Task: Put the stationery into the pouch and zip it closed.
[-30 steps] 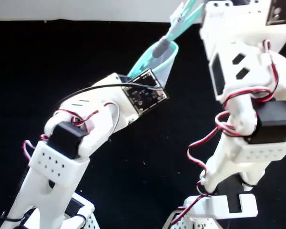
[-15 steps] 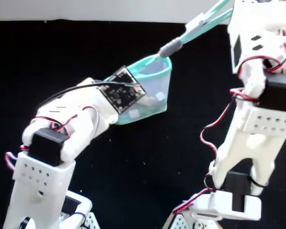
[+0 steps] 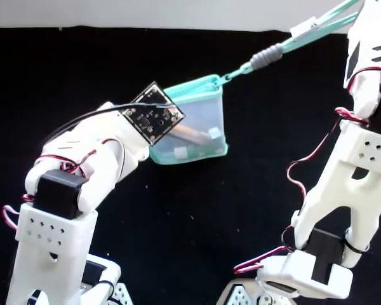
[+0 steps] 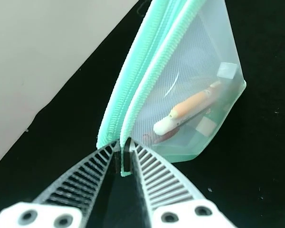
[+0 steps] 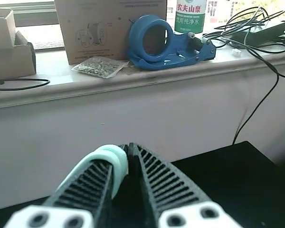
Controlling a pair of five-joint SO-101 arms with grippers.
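Pouch (image 3: 197, 121) holding a pen (image 4: 194, 102): left claw (image 4: 125, 156) clamped on its zip end, right claw (image 5: 128, 161) clamped on its strap (image 5: 109, 159)

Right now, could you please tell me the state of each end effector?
Left end effector: shut on the zipper end of the pouch.
Right end effector: shut on the teal strap.

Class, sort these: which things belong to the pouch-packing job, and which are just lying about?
Job: translucent mint-green mesh pouch; orange pen inside it; mint pull strap with grey bead; left gripper; right gripper.
Lying about: blue plastic tape dispenser; brown cardboard box; black cables.
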